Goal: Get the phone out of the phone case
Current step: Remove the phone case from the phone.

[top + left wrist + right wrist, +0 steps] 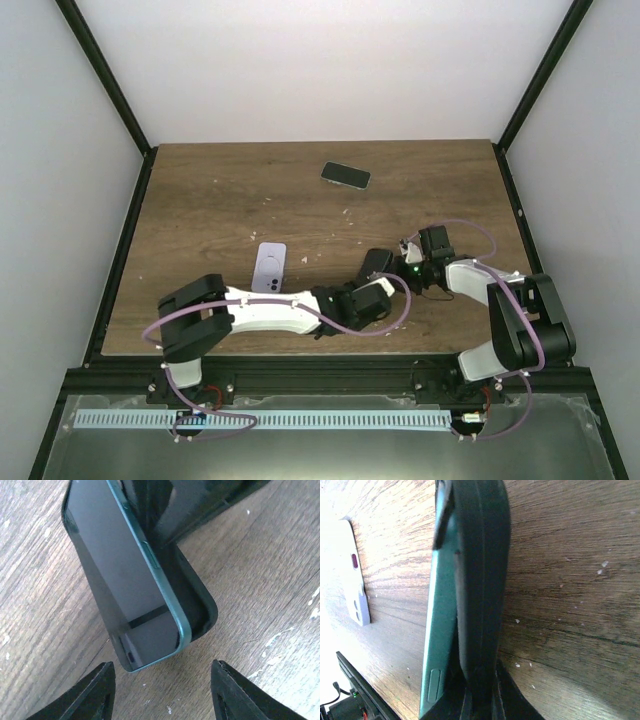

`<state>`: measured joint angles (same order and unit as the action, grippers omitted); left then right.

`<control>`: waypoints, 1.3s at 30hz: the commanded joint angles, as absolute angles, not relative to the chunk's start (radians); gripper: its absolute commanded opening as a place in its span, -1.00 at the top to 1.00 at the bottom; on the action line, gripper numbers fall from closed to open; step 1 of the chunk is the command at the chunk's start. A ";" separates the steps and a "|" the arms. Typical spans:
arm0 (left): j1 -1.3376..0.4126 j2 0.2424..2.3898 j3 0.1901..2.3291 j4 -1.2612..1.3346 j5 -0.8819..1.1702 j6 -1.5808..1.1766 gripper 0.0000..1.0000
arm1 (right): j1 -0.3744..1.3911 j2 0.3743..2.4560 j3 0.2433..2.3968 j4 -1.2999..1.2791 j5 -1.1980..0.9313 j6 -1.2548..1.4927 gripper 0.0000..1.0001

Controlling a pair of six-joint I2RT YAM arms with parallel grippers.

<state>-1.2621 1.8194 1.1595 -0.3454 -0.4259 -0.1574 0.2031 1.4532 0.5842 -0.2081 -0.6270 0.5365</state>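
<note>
- Your left gripper (159, 694) is spread wide and empty, right by the phone's bottom end.
- Roughly halfway, I'd say: the teal phone (125, 580) is popped out along one long edge, while the other edge sits inside the black phone case (196, 597), right of the table's middle.
- Your right gripper (481, 700) looks pinched onto the phone case, propping it on edge.
</note>
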 commanded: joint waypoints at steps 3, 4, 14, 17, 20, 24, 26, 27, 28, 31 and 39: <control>-1.290 1.881 1.179 -0.305 -0.599 -0.025 -0.04 | 0.195 1.451 0.583 -0.184 -0.601 0.520 0.99; -1.290 1.882 1.170 -0.288 -0.612 -0.011 -0.03 | 0.194 1.451 0.585 -0.183 -0.605 0.520 0.99; -1.292 1.912 1.148 -0.182 -0.692 0.147 0.04 | 0.195 1.451 0.587 -0.187 -0.612 0.513 0.99; -1.292 1.933 1.151 -0.151 -0.696 0.190 0.04 | 0.195 1.452 0.588 -0.189 -0.619 0.514 0.99; -1.292 1.946 1.152 -0.118 -0.728 0.227 0.18 | 0.193 1.450 0.589 -0.188 -0.621 0.512 0.99; -1.292 1.932 1.140 -0.068 -0.755 0.256 0.56 | 0.193 1.450 0.588 -0.188 -0.621 0.512 0.99; -1.293 1.921 1.133 -0.048 -0.763 0.265 0.77 | 0.191 1.450 0.589 -0.188 -0.622 0.514 0.99; -1.293 1.915 1.130 -0.038 -0.766 0.269 0.87 | 0.191 1.450 0.589 -0.187 -0.622 0.514 0.99; -1.293 1.910 1.126 -0.034 -0.768 0.271 0.96 | 0.192 1.449 0.591 -0.188 -0.619 0.515 0.99; -1.293 1.889 1.117 -0.024 -0.779 0.269 1.00 | 0.186 1.426 0.598 -0.191 -0.578 0.509 0.99; -1.293 1.724 1.053 -0.090 -0.803 0.112 1.00 | 0.169 1.300 0.606 -0.214 -0.406 0.464 0.99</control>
